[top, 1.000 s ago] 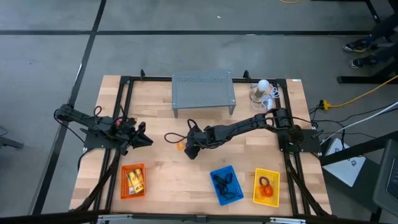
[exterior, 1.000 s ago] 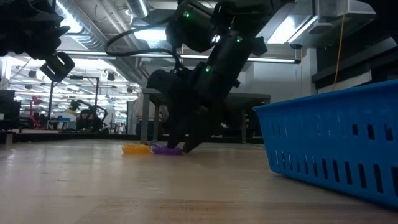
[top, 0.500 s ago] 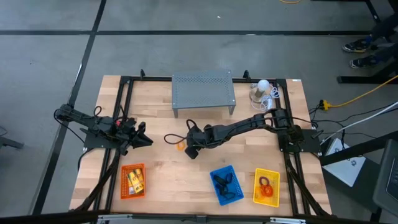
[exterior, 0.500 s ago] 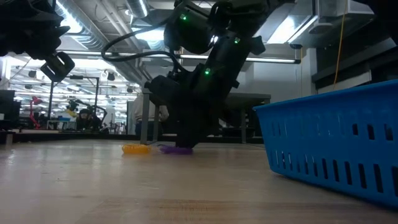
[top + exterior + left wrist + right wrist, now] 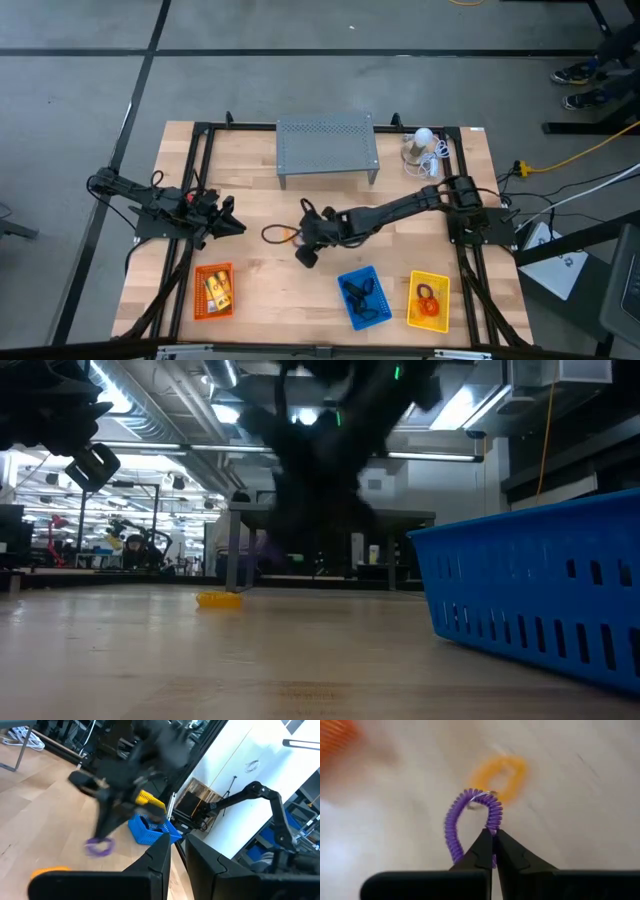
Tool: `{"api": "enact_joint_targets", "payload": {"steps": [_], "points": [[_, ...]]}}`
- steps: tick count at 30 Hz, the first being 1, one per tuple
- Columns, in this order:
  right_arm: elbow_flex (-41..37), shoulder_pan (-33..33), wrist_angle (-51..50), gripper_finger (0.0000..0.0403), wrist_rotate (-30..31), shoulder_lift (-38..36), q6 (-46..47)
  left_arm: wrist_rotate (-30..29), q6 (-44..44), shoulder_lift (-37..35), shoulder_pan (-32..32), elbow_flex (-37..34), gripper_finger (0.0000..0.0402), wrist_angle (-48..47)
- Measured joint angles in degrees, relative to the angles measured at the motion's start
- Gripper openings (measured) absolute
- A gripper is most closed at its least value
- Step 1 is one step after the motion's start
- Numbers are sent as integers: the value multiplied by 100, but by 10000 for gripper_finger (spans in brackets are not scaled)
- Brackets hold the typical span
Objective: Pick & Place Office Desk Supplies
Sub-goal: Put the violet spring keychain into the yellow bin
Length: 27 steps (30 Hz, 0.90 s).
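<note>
My right gripper (image 5: pixel 306 255) hangs over the middle of the table, shut on a thin purple coil loop (image 5: pixel 470 817). The left wrist view shows that loop (image 5: pixel 99 847) dangling under the fingers. An orange loop (image 5: pixel 290 234) lies flat on the wood just beside it, and the low view shows this orange loop (image 5: pixel 218 599) too. My left gripper (image 5: pixel 233 225) waits at the table's left edge, pointing level, with a narrow gap between its fingers (image 5: pixel 161 862) and nothing in it. My right gripper pinches one strand of the purple coil loop (image 5: pixel 491 822) between its two fingertips. The fingers slant down at it from the table's right. The loop is lifted clear of the table, and the rest of the ring bulges out beyond the fingertips.
Along the near edge stand an orange basket (image 5: pixel 213 291) with yellow packets, a blue basket (image 5: pixel 363 297) with black clips and a yellow basket (image 5: pixel 429 300) with orange loops. A grey perforated shelf (image 5: pixel 327 150) and a white bulb (image 5: pixel 424 138) stand at the far edge.
My right gripper has shut on the purple loop where it lay beside the orange one. It has then risen and drawn a little toward the table's near edge, lifting the loop clear. The orange loop has stayed on the table.
</note>
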Motion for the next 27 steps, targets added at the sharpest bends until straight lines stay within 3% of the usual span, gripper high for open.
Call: {"api": "enact_joint_targets", "payload": {"steps": [6, 12, 17, 20, 24, 27], "points": [[8, 393, 1254, 4, -229, -434, -472, -2, 0, 1, -2, 1, 54, 0], [19, 885, 1046, 3, -150, -1079, -768, 0, 0, -1, -2, 1, 54, 0], [19, 1434, 33, 4, 760, -1738, -537, 0, -1, -1, -1, -1, 54, 0], [20, 1870, -1007, 5, 1685, -2187, -24, 0, -2, -1, -2, 0, 54, 0], [22, 2570, -2526, 5, 3070, -2712, 1203, -4, 0, -1, -2, 1, 54, 2], [27, 3082, -3885, 5, 3662, -2951, 2560, -4, 0, 10, 0, 0, 54, 2]]}}
